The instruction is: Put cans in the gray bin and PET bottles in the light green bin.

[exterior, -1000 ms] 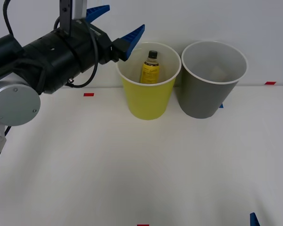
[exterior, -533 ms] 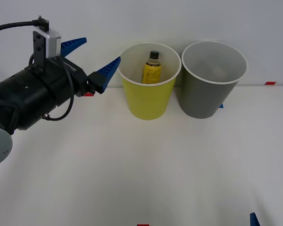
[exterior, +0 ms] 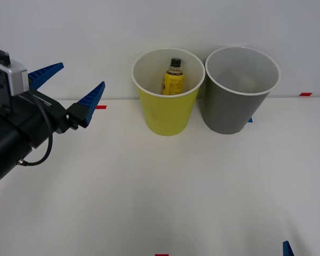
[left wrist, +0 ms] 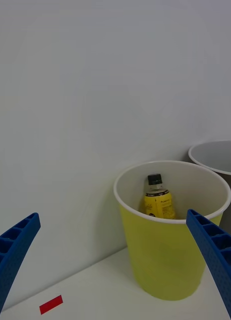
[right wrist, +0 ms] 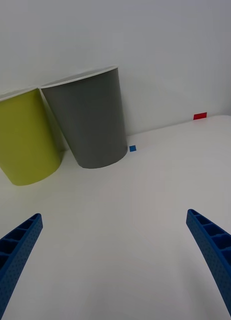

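Bottle (exterior: 173, 79) sits upright inside the green bin (exterior: 167, 114), ahead of your left gripper (exterior: 72, 87), whose fingers are spread and empty. Gray bin (exterior: 234, 109) looks empty and no cans around, so you're likely done. Right gripper (right wrist: 114, 265) hangs apart too.

PET bottle (exterior: 173, 79) upright inside light green bin (exterior: 167, 114); gray bin (exterior: 236, 109) just right.

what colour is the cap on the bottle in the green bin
Black. The bottle stands inside the light green bin; its cap shows best in the left wrist view.
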Motion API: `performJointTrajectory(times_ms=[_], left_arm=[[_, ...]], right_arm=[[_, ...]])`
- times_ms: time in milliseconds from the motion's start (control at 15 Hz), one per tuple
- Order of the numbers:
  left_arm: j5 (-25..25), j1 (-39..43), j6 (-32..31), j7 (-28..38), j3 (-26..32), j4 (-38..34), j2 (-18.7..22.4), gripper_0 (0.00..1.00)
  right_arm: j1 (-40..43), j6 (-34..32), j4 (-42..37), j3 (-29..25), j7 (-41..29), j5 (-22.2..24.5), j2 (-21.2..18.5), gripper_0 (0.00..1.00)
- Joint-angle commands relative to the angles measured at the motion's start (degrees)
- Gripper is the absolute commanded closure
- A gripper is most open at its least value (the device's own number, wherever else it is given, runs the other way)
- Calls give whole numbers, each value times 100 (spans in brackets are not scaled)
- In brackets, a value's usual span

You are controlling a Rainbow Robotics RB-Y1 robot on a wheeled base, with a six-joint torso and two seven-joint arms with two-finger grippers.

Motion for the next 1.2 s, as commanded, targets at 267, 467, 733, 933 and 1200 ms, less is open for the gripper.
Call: performJointTrajectory(times_ms=[267,467,733,933,1200], left_arm=[[-347,1388,-1362,-118,-361,-95,-72,0],[-461,1871,-1872,-285,-563,-103,-54,0],[-1586,2504,-2672,-241,-818,-86,-1,0],[-1920,3058,-3182,-127,-914,-24,-1,0],[-2545,3585,-3788,796,-1134,336,-54,0]], right_arm=[[0,0,0,0,0,0,0,0],[0,0,0,0,0,0,0,0],[0,0,0,0,0,0,0,0],[0,0,0,0,0,0,0,0],[0,0,0,0,0,0,0,0]])
